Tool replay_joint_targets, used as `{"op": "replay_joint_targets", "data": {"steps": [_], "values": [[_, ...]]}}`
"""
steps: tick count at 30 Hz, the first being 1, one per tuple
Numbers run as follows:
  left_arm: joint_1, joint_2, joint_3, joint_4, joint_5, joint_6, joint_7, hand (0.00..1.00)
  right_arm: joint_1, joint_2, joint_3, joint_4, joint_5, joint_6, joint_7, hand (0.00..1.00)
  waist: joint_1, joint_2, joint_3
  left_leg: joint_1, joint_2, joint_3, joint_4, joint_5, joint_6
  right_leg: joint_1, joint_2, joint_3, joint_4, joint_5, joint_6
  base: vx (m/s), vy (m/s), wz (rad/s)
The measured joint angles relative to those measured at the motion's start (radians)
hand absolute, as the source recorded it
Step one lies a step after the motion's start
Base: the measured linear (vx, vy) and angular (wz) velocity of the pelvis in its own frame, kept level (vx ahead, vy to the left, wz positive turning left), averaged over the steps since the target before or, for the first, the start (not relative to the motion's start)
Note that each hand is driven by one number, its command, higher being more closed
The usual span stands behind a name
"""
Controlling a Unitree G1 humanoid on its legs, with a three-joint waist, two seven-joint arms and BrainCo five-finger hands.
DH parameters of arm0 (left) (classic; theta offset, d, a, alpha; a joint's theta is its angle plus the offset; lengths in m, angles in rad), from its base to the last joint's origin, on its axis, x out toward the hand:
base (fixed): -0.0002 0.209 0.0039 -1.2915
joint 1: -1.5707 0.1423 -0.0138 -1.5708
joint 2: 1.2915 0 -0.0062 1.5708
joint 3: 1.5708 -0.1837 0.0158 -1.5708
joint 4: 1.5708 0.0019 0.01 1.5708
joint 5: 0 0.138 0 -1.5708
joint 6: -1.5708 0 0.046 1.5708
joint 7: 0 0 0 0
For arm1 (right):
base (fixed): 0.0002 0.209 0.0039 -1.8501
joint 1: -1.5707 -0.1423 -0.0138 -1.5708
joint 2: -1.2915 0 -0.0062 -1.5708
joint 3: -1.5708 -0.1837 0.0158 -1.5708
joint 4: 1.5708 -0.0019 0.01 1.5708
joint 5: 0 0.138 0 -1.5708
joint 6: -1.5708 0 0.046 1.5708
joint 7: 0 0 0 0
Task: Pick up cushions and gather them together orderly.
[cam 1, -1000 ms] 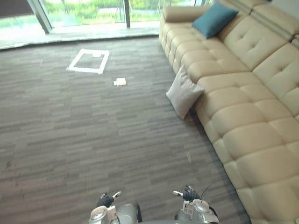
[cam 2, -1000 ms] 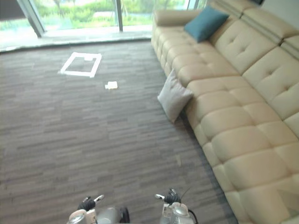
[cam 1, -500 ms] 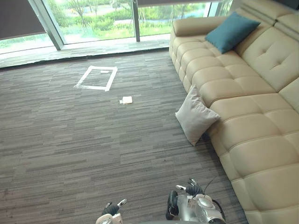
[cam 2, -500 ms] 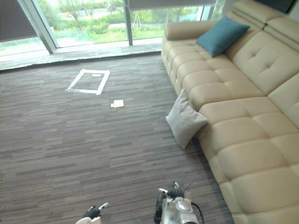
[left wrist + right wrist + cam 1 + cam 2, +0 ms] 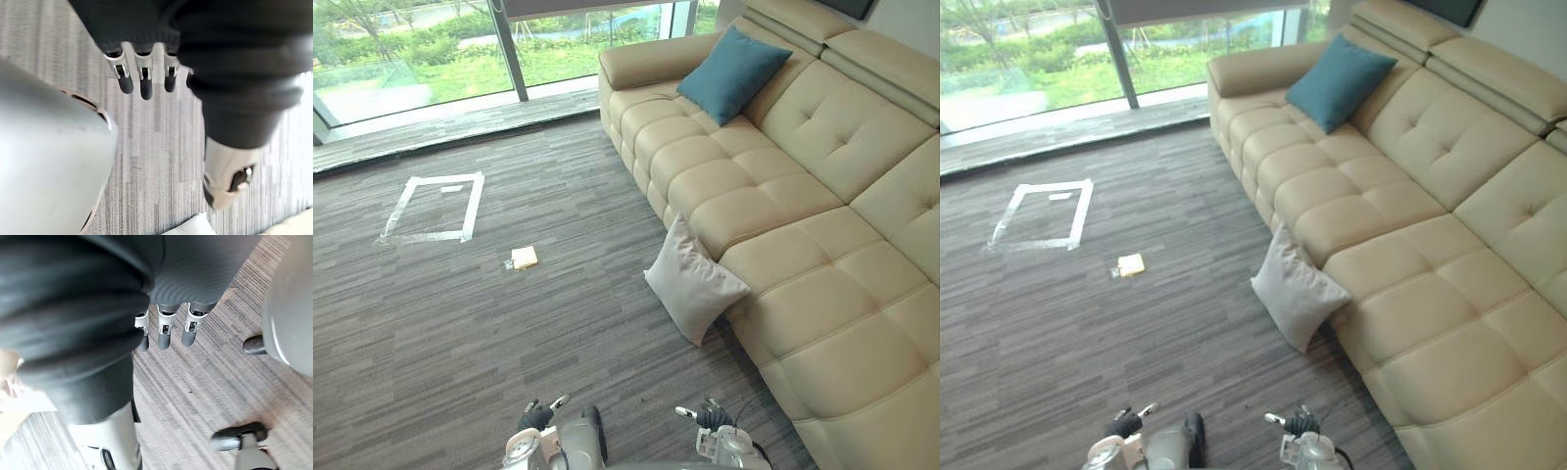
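A light grey cushion [image 5: 693, 292] stands on the carpet, tilted against the front of the beige sofa [image 5: 803, 186]. A teal cushion [image 5: 734, 72] leans on the sofa's backrest near its far armrest. My left hand [image 5: 536, 417] and right hand [image 5: 710, 417] hang low at the near edge, well short of the grey cushion. In the left wrist view the fingers [image 5: 142, 81] hang relaxed over bare carpet. The right hand's fingers [image 5: 166, 330] are likewise relaxed and hold nothing.
A white tape square [image 5: 431, 208] marks the carpet at the far left, with a small yellow pad [image 5: 524, 258] lying nearer. Tall windows [image 5: 431, 39] close off the far end. Open carpet lies between me and the grey cushion.
The whole picture has shifted as the camera moved: sofa and cushions now sit more to the left. Both cushions keep their places against the sofa. My hands stay low and empty.
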Motion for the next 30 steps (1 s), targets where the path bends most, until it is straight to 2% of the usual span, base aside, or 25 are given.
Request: {"op": "replay_joint_targets", "data": {"steps": [1,2,3,4,5,6,7,9,10,11,12,13,14,16,17,18,20,23,25,26,27,28,29,30], "values": [[-0.002,0.009,-0.020,0.010,0.006,0.001,0.000,0.00,0.002,-0.005,0.008,-0.007,0.000,-0.001,0.000,0.00,-0.006,-0.001,0.001,0.033,-0.008,0.022,0.001,-0.033,0.006,-0.090,-0.024,0.011,0.187,0.045,0.027,0.20,0.165,-0.47],[-0.006,0.012,-0.026,0.014,0.006,0.005,0.000,0.00,0.002,-0.006,0.015,-0.015,0.000,-0.003,0.001,0.00,-0.010,0.003,0.006,0.065,-0.011,0.038,0.001,-0.056,0.006,-0.144,-0.045,0.013,0.310,0.069,0.021,0.26,0.158,-0.48],[-0.007,0.012,-0.030,0.025,0.006,0.008,0.002,0.00,-0.002,-0.006,0.018,-0.019,0.000,-0.006,0.001,0.00,-0.013,0.004,0.008,0.121,-0.013,0.059,-0.004,-0.083,0.004,-0.201,-0.065,-0.008,0.432,0.065,0.014,0.28,0.143,-0.36],[-0.006,0.012,-0.031,0.030,0.006,0.008,0.002,0.00,-0.002,-0.006,0.018,-0.019,0.000,-0.007,0.001,0.00,-0.014,0.004,0.006,0.143,-0.012,0.069,-0.010,-0.091,0.003,-0.217,-0.072,-0.022,0.456,0.061,0.012,0.34,0.141,-0.45],[0.005,0.012,-0.033,0.030,0.006,0.010,0.005,0.00,-0.003,-0.006,0.021,-0.021,0.000,-0.011,0.002,0.00,-0.016,0.004,0.005,0.215,-0.011,0.096,-0.044,-0.101,-0.002,-0.254,-0.090,-0.099,0.470,0.029,0.001,0.29,0.082,-0.28],[0.007,0.012,-0.033,0.031,0.006,0.010,0.006,0.00,-0.004,-0.006,0.020,-0.021,-0.001,-0.015,0.003,0.00,-0.022,0.004,0.004,0.247,-0.011,0.107,-0.070,-0.101,-0.002,-0.268,-0.098,-0.154,0.437,0.007,-0.005,0.35,0.071,-0.31],[0.006,0.011,-0.035,0.042,0.007,0.010,0.005,0.00,-0.008,-0.007,0.018,-0.020,-0.002,-0.018,0.004,0.00,-0.030,0.006,0.003,0.288,-0.010,0.122,-0.116,-0.099,-0.007,-0.292,-0.101,-0.257,0.331,-0.007,-0.012,0.31,0.035,-0.21],[0.007,0.016,-0.042,0.053,0.007,0.011,0.004,0.00,-0.026,-0.009,0.016,-0.011,-0.015,-0.020,0.009,0.00,-0.043,0.006,0.003,0.313,-0.010,0.144,-0.162,-0.095,-0.019,-0.317,-0.086,-0.371,0.131,0.009,-0.018,0.32,-0.012,-0.27],[0.007,0.021,-0.043,0.061,0.009,0.011,0.002,0.00,-0.032,-0.009,0.016,-0.006,-0.034,-0.018,0.011,0.00,-0.050,0.003,0.003,0.336,-0.021,0.144,-0.179,-0.094,-0.025,-0.313,-0.041,-0.375,-0.045,0.076,-0.023,0.42,-0.048,-0.19],[0.007,0.026,-0.045,0.067,0.012,0.011,0.000,0.00,-0.031,-0.010,0.016,-0.005,-0.037,-0.019,0.012,0.00,-0.053,-0.003,0.005,0.344,-0.028,0.142,-0.184,-0.094,-0.025,-0.310,-0.027,-0.357,-0.096,0.109,-0.031,0.55,-0.107,-0.06],[0.006,0.038,-0.042,0.076,0.023,0.012,-0.005,0.00,-0.024,-0.016,0.012,-0.004,-0.038,-0.022,0.019,0.00,-0.060,-0.031,0.009,0.373,-0.056,0.113,-0.184,-0.105,-0.043,-0.292,-0.003,-0.302,-0.169,0.174,-0.160,0.48,-0.105,-0.18],[-0.002,0.011,-0.028,0.079,0.038,0.013,-0.006,0.00,-0.035,-0.035,0.000,-0.006,-0.038,-0.020,0.020,0.00,-0.051,0.016,0.018,0.394,-0.022,0.097,-0.156,-0.116,-0.061,-0.280,0.015,-0.312,-0.131,0.157,-0.150,0.47,-0.114,-0.18],[-0.001,0.006,-0.026,0.077,0.040,0.013,-0.006,0.00,-0.034,-0.036,-0.007,-0.007,-0.038,-0.020,0.020,0.00,-0.052,0.020,0.018,0.389,-0.017,0.086,-0.130,-0.116,-0.061,-0.273,0.017,-0.310,-0.125,0.136,-0.147,0.41,-0.121,-0.31],[0.004,-0.018,-0.019,0.045,0.049,0.010,-0.006,0.00,-0.028,-0.041,-0.032,-0.013,-0.037,-0.018,0.018,0.00,-0.056,0.046,0.015,0.288,0.058,0.034,0.187,-0.124,-0.099,-0.223,0.055,-0.297,-0.128,0.060,-0.149,0.39,-0.152,-0.22],[0.005,-0.019,-0.019,0.043,0.050,0.010,-0.006,0.00,-0.026,-0.042,-0.032,-0.016,-0.037,-0.018,0.018,0.00,-0.057,0.050,0.014,0.266,0.071,0.023,0.243,-0.116,-0.111,-0.216,0.064,-0.295,-0.129,0.054,-0.150,0.45,-0.109,-0.47],[0.010,-0.029,-0.015,0.028,0.053,0.009,-0.007,0.00,-0.022,-0.044,-0.031,-0.016,-0.036,-0.015,0.016,0.00,-0.052,0.059,0.018,0.179,0.139,-0.020,0.486,-0.076,-0.148,-0.170,0.108,-0.262,-0.143,0.025,-0.159,0.29,-0.049,-0.50],[0.022,-0.036,0.011,0.008,0.053,0.007,-0.008,0.00,-0.021,-0.040,-0.032,-0.012,-0.035,-0.009,0.009,0.00,-0.045,0.059,0.020,0.128,0.164,-0.011,0.565,-0.101,-0.145,-0.121,0.131,-0.214,-0.163,0.011,-0.167,0.38,0.000,-0.92],[0.022,-0.029,0.010,0.008,0.049,0.002,-0.007,0.00,-0.021,-0.040,-0.040,-0.001,-0.035,-0.007,-0.001,0.00,-0.043,0.046,0.025,0.073,0.144,0.006,0.405,-0.159,-0.107,-0.060,0.126,-0.132,-0.228,0.023,-0.148,0.36,0.085,-0.90],[0.017,-0.024,0.007,0.009,0.048,-0.001,-0.007,0.00,-0.022,-0.040,-0.044,0.002,-0.034,-0.007,-0.005,0.00,-0.036,0.037,0.026,0.034,0.089,-0.076,0.198,-0.160,-0.100,-0.033,0.101,-0.051,-0.259,0.029,-0.119,0.24,0.183,-0.93],[0.016,-0.023,0.007,0.010,0.048,-0.002,-0.007,0.00,-0.021,-0.041,-0.044,0.003,-0.034,-0.008,-0.005,0.00,-0.035,0.035,0.026,0.027,0.072,-0.114,0.155,-0.157,-0.102,-0.030,0.095,-0.033,-0.261,0.029,-0.107,0.20,0.212,-0.82],[0.014,-0.023,0.006,0.012,0.048,-0.003,-0.006,0.00,-0.020,-0.041,-0.042,0.006,-0.034,-0.008,-0.005,0.00,-0.033,0.034,0.026,0.027,0.045,-0.173,0.082,-0.141,-0.099,-0.027,0.085,-0.004,-0.260,0.025,-0.091,0.24,0.319,-0.99],[0.014,-0.024,-0.003,0.018,0.044,-0.005,-0.005,0.00,-0.011,-0.046,-0.036,0.007,-0.034,-0.008,-0.005,0.00,-0.029,0.042,0.022,0.034,0.024,-0.266,-0.036,-0.037,-0.112,-0.022,0.084,0.046,-0.253,0.015,-0.050,0.31,0.451,-1.14],[0.005,-0.015,-0.004,0.029,0.042,-0.008,-0.005,0.00,-0.008,-0.047,-0.031,0.009,-0.034,-0.008,-0.006,0.00,-0.025,0.034,0.019,0.053,0.011,-0.249,-0.029,-0.001,-0.105,-0.023,0.076,0.077,-0.249,0.013,-0.029,0.25,0.399,-1.04],[0.005,0.000,-0.013,0.036,0.043,-0.008,-0.005,0.00,0.002,-0.040,-0.028,0.007,-0.034,-0.009,-0.005,0.00,-0.026,0.010,0.005,0.067,-0.004,-0.225,-0.038,-0.011,-0.095,-0.023,0.055,0.085,-0.255,0.023,-0.009,0.17,0.314,-0.73]]}}
